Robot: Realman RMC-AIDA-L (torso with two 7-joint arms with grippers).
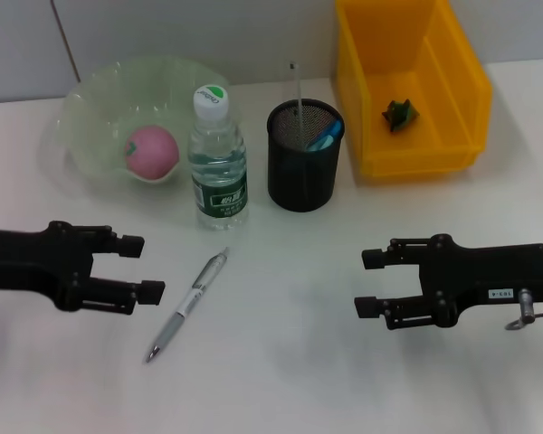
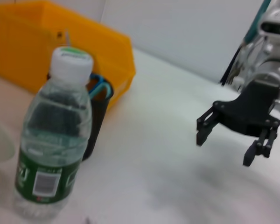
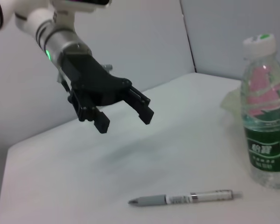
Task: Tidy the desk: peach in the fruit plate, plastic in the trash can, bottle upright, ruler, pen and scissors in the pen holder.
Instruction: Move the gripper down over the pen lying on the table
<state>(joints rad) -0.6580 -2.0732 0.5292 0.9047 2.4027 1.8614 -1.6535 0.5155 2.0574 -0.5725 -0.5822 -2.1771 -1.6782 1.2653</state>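
Note:
A pink peach lies in the clear green fruit plate at the back left. A water bottle with a white cap stands upright beside it; it also shows in the left wrist view and the right wrist view. A black mesh pen holder holds a ruler and blue-handled scissors. A grey pen lies on the table; it also shows in the right wrist view. My left gripper is open, left of the pen. My right gripper is open and empty.
A yellow bin at the back right holds a dark green crumpled piece of plastic. The white table ends at a grey wall behind.

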